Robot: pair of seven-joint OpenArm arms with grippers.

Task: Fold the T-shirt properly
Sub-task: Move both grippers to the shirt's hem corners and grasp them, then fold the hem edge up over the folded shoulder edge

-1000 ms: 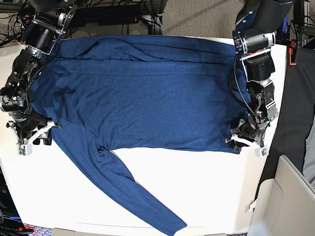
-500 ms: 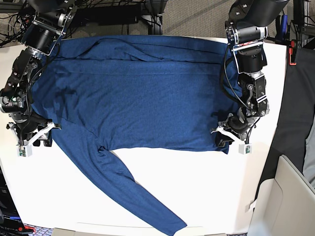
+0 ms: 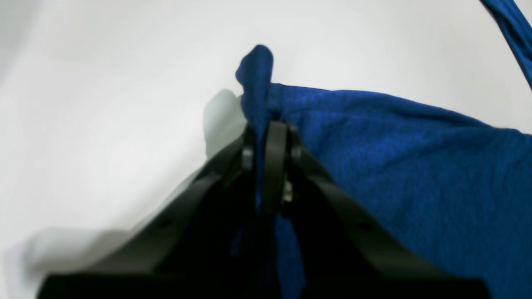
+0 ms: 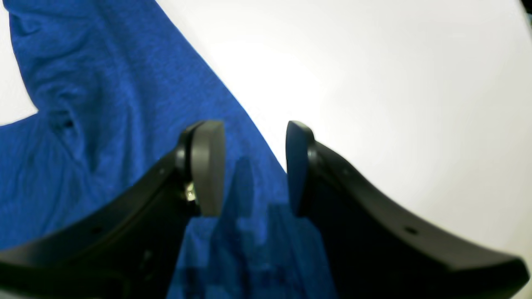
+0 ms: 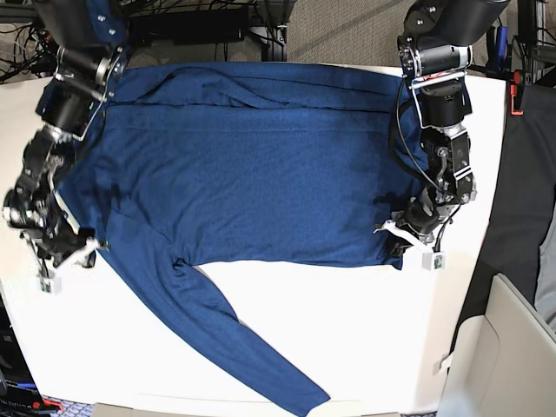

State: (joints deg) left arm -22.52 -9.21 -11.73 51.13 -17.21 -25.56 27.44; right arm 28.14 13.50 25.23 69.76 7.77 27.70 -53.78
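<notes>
While the left end effector [image 3: 266, 137] is clenching a bunched hem corner of the T-shirt [image 5: 252, 165] near the table's [image 5: 347, 339] right edge, the right end effector [image 4: 253, 166] is hanging released, its fingers straddling the shirt's edge near the left edge. The T-shirt is lying spread across the table's far half, one sleeve trailing toward the near edge.

A white table [image 5: 347, 339] carries a navy T-shirt [image 5: 243, 174] spread flat (one long sleeve [image 5: 234, 339] trailing from the body toward five o'clock, near the table's front edge).
</notes>
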